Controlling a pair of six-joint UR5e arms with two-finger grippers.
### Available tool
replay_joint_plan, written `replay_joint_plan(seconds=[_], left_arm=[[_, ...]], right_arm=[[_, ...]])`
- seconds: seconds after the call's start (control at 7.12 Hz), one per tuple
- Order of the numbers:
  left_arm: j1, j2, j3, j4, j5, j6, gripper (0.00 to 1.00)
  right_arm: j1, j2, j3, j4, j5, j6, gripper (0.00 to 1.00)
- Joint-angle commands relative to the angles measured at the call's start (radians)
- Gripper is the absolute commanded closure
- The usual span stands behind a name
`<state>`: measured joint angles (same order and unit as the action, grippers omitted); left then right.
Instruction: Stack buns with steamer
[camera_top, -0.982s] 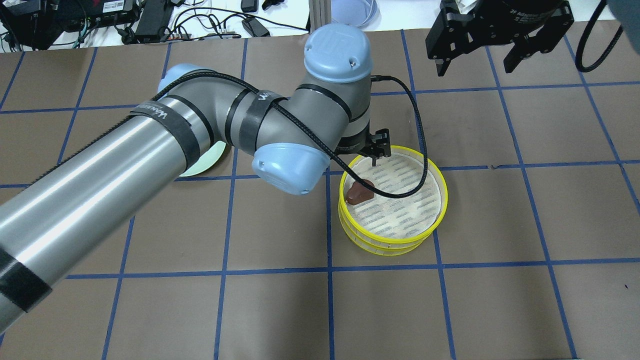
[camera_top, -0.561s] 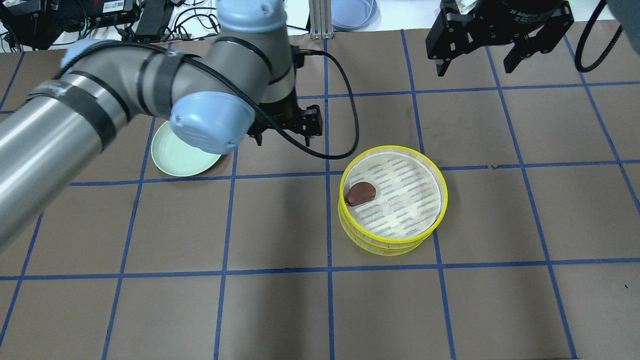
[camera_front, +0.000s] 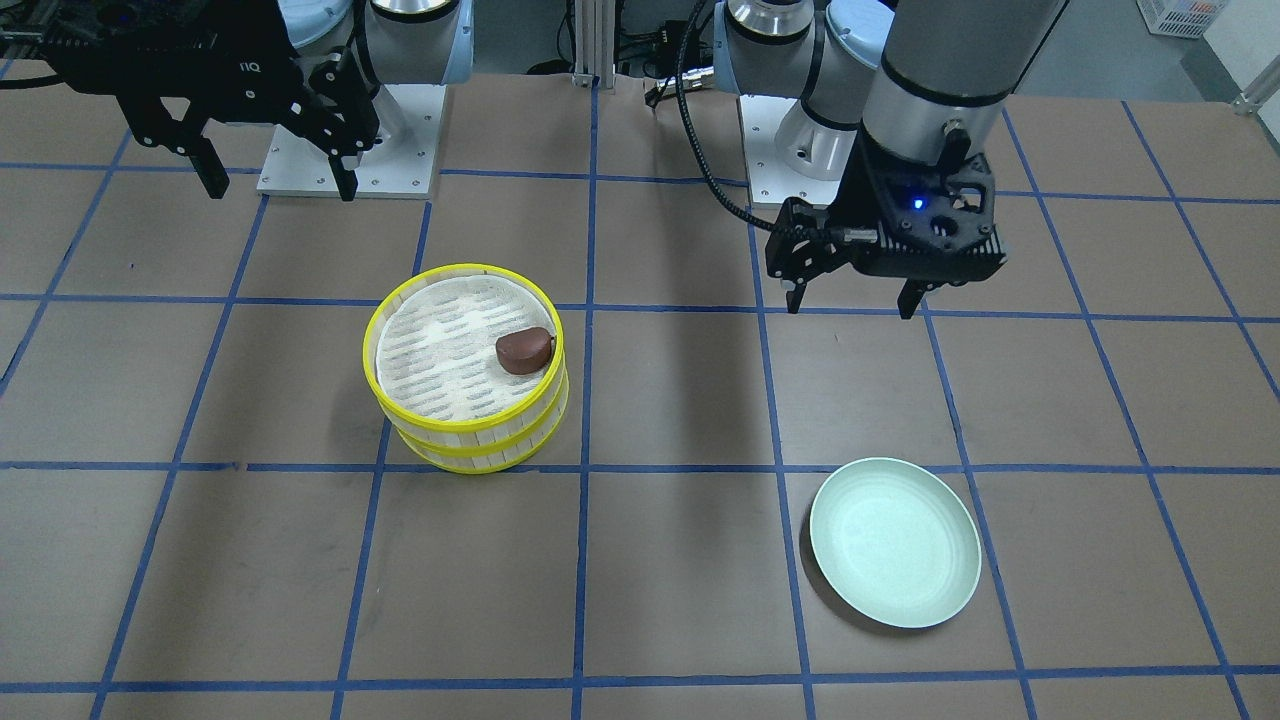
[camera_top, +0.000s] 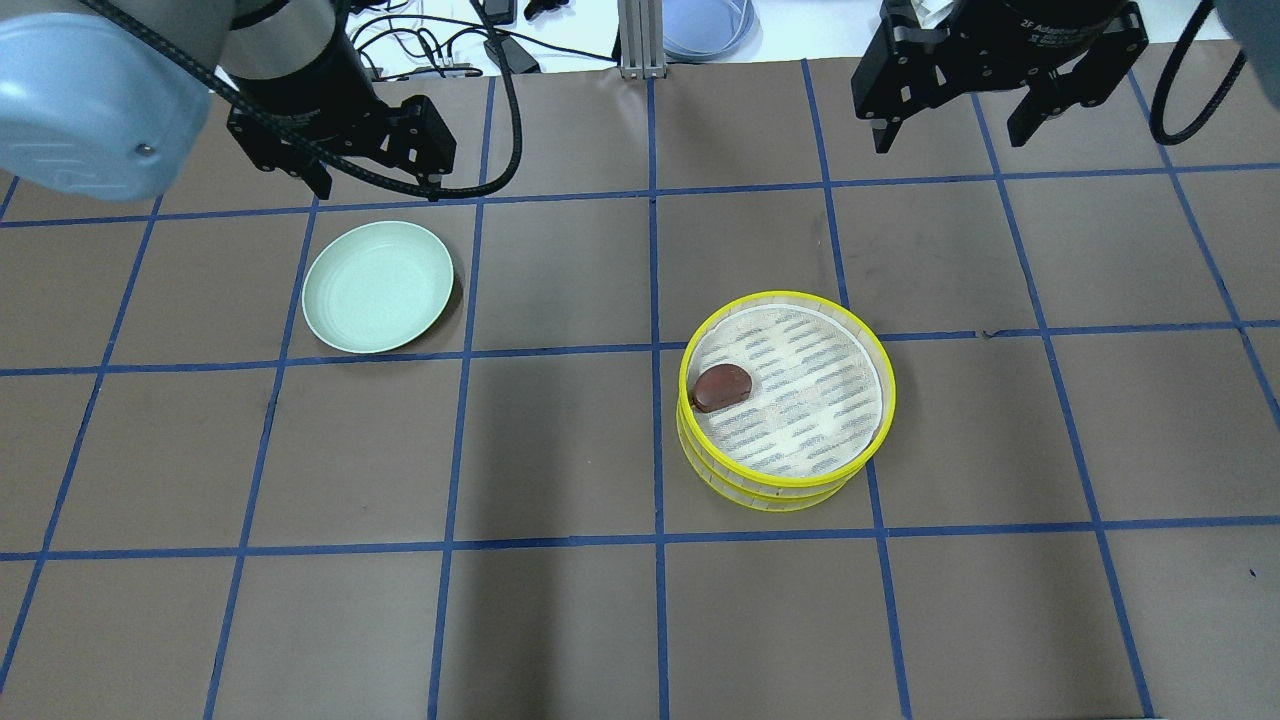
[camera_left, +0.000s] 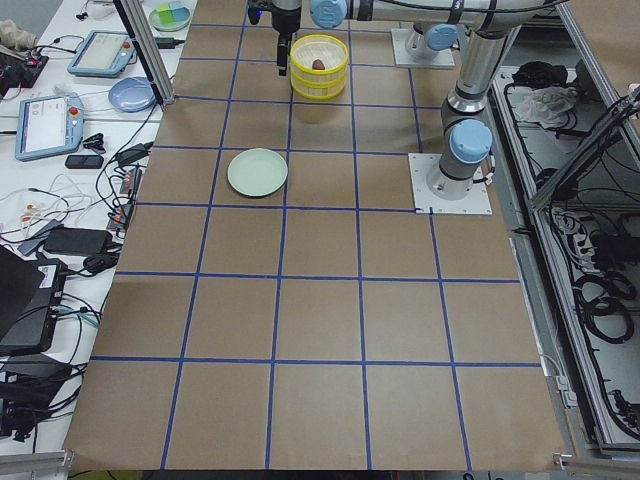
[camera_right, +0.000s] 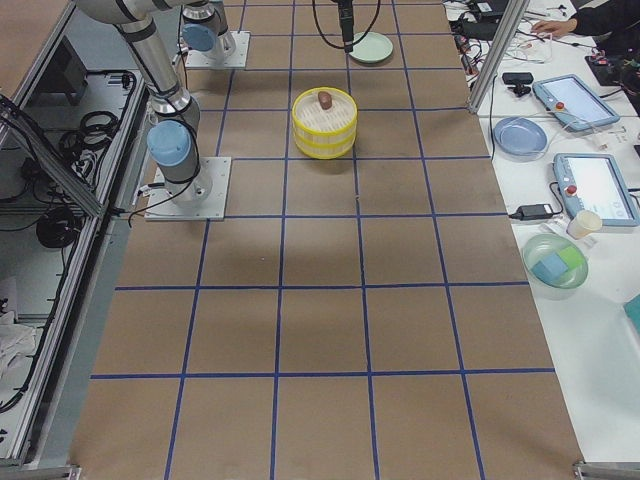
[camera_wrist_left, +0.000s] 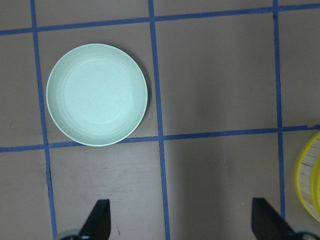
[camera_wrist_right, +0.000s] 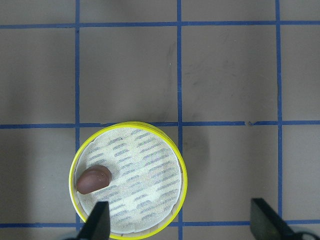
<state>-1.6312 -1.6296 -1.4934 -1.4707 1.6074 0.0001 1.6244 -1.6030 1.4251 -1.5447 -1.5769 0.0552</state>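
Note:
The two steamer trays (camera_top: 787, 400) stand stacked one on the other right of the table's middle; they also show in the front view (camera_front: 467, 365) and the right wrist view (camera_wrist_right: 128, 179). The dark reddish-brown bun (camera_top: 722, 387) lies in the top tray by its left rim, also seen in the front view (camera_front: 525, 351) and right wrist view (camera_wrist_right: 93, 180). The cream-yellow bun is out of view. My left gripper (camera_top: 375, 185) is open and empty, high above the far left. My right gripper (camera_top: 962, 125) is open and empty at the far right.
An empty pale green plate (camera_top: 378, 287) lies left of the steamer, below my left gripper; it also shows in the left wrist view (camera_wrist_left: 97, 101). Cables and devices lie beyond the table's far edge.
My left arm has drawn back from the steamer, leftward and away to the far left, leaving the brown bun in the top tray. The right arm has not moved.

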Motion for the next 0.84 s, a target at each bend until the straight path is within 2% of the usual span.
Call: replay_joint_plan(seconds=[0.0,0.28,0.7], left_arm=[[0.023,0.028,0.007,-0.016,-0.01,0.008,0.0],[0.068,0.016,-0.001,-0.007,-0.015,0.037,0.0],[0.06,0.017,-0.019,-0.016,-0.012,0.023,0.0]], right_arm=[[0.0,0.0,0.0,0.002,0.0,0.0,0.0],[0.0,0.0,0.002,0.002,0.002,0.0,0.0],[0.0,0.002,0.002,0.0,0.003,0.0,0.0]])
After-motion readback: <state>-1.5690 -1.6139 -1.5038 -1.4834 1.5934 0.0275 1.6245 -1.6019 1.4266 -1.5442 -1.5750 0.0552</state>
